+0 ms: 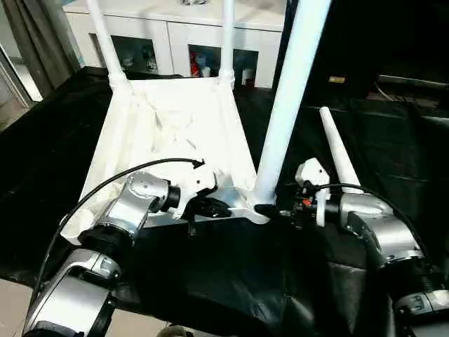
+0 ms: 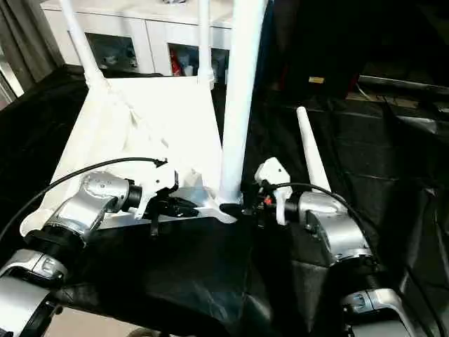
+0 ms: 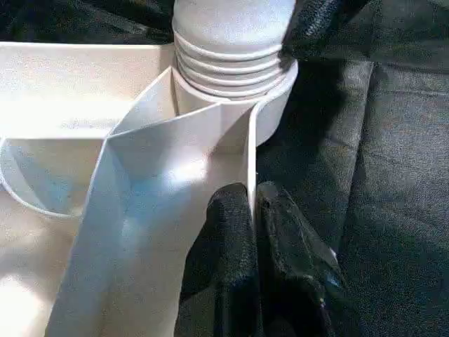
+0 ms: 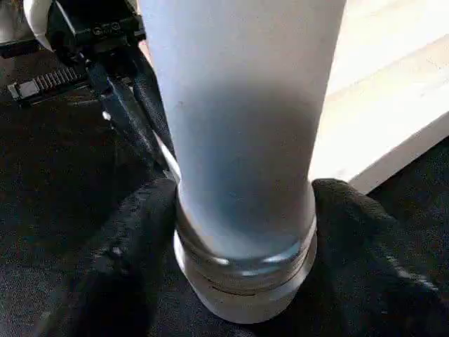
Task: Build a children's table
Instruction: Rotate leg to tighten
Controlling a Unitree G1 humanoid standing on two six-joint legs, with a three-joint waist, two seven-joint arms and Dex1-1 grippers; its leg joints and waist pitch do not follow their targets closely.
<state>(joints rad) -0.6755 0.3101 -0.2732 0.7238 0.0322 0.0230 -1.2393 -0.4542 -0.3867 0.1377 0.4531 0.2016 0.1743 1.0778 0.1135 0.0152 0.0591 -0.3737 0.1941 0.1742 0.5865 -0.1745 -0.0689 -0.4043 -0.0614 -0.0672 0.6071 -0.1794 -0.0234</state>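
Left eye view: a white cabinet (image 1: 175,31) stands beyond the black-draped table (image 1: 231,281). My tabletop (image 1: 175,126) lies underside up, ribbed, with two legs (image 1: 105,42) upright in its far sockets and a spare leg (image 1: 340,151) lying at its right. My left tool (image 1: 203,208) is clenched on the near rim. My right tool (image 4: 242,232) grasps the near-right leg (image 1: 291,98) at its socket.

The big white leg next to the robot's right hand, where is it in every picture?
Left eye view: the tall white tapered plastic leg rises from the upturned white plastic tabletop's near right corner.
Right eye view: the same leg stands just right of centre.
Left wrist view: its ribbed base sits in the round corner socket.
Right wrist view: the leg stands between the right hand's black fingers.
Shared landmark: that corner socket.
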